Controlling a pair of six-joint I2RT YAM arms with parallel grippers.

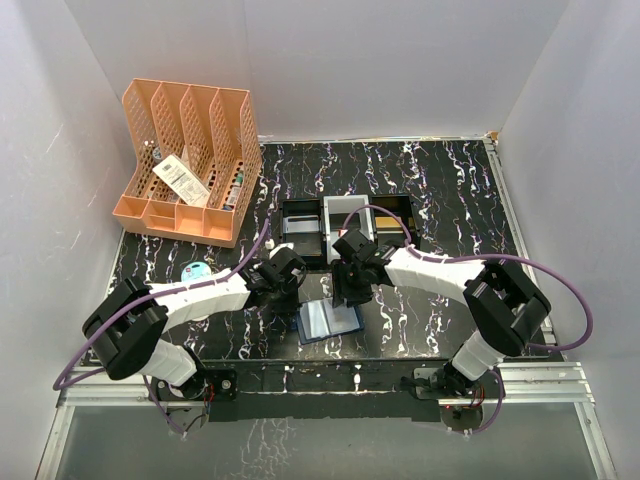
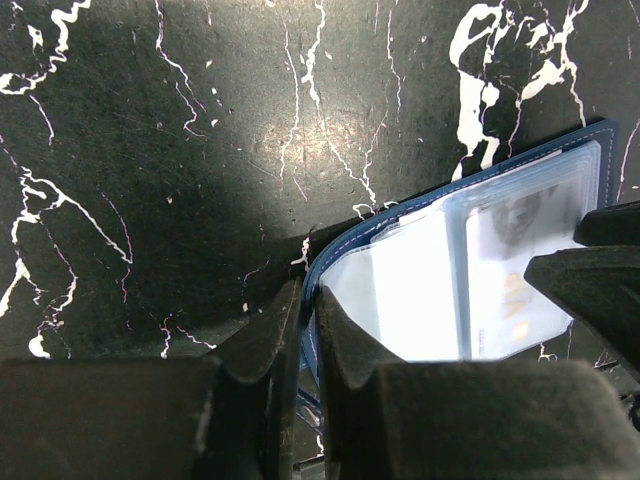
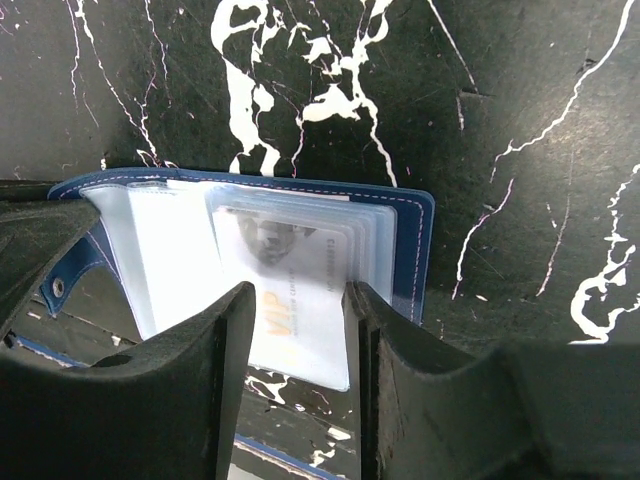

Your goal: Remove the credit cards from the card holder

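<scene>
Card holder (image 1: 328, 320) open on black white-veined table (image 1: 440, 190), white walls (image 1: 380, 60) around

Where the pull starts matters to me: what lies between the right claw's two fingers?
A pale card printed VIP, lying on the open holder, fills the right claw's gap; the right wrist view shows it.

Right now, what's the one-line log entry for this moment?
left fingers: shut on card holder edge | right fingers: open above sleeved card | stage: card not yet pulled out
</scene>
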